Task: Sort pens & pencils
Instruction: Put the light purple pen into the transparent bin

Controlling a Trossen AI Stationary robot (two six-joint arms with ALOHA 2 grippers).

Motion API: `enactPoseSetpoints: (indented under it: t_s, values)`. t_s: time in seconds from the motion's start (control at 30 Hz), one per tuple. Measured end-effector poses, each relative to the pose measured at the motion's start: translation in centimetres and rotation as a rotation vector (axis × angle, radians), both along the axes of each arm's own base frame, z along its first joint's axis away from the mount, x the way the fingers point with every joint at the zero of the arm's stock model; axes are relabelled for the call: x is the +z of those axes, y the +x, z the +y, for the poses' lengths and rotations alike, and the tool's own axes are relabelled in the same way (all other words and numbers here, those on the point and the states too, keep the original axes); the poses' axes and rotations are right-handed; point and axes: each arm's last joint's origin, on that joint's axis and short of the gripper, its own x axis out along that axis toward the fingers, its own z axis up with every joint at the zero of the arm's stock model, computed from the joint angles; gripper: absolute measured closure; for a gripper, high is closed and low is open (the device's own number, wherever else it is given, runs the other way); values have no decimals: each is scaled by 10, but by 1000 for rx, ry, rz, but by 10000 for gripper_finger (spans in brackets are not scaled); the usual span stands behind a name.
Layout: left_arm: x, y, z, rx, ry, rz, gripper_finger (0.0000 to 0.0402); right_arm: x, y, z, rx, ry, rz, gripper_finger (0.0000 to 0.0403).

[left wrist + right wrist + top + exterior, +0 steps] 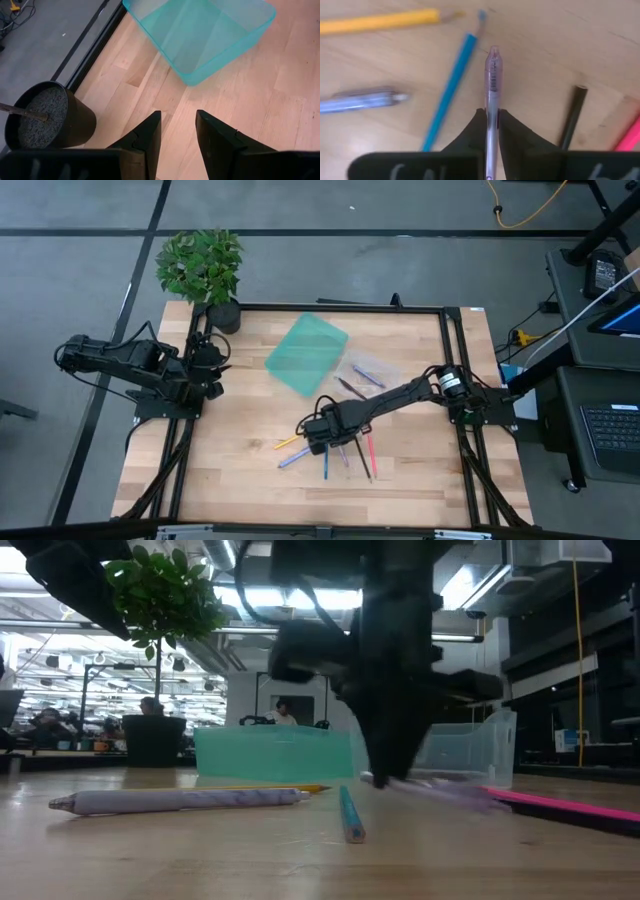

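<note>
Right gripper [392, 775] in low view: dark blur, fingertips indistinct. Lavender pen [492, 85] in right wrist view: rear end cut by picture edge between fingers. Yellow pencil [385, 21], pink stick [629, 137], grey-blue pen [357, 100]: each cut by edge. High view: sticks under right gripper small but separate; contents of clear bin [365, 373] unreadable. Plant pot [42, 117]: stem cut off.

Small dark print on the lavender pen [492, 80] — too small for reading — nothing else.
</note>
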Motion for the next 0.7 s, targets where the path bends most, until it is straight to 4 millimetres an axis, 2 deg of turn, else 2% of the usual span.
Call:
enactPoseSetpoints:
  t_s: [0.2,0.4,0.5,0.6,0.7]
  values:
    - [0,0,0,0,0,0,286,29,3,1,22,-26,21,376]
    - [0,0,0,0,0,0,286,77,-6,-7,35,-138,140,376]
    - [0,0,0,0,0,0,286,101,-13,-18,36,-208,195,376]
    - [0,0,0,0,0,0,286,113,-8,-35,72,-267,132,376]
    - [0,0,0,0,0,0,286,117,-6,-60,109,-292,141,376]
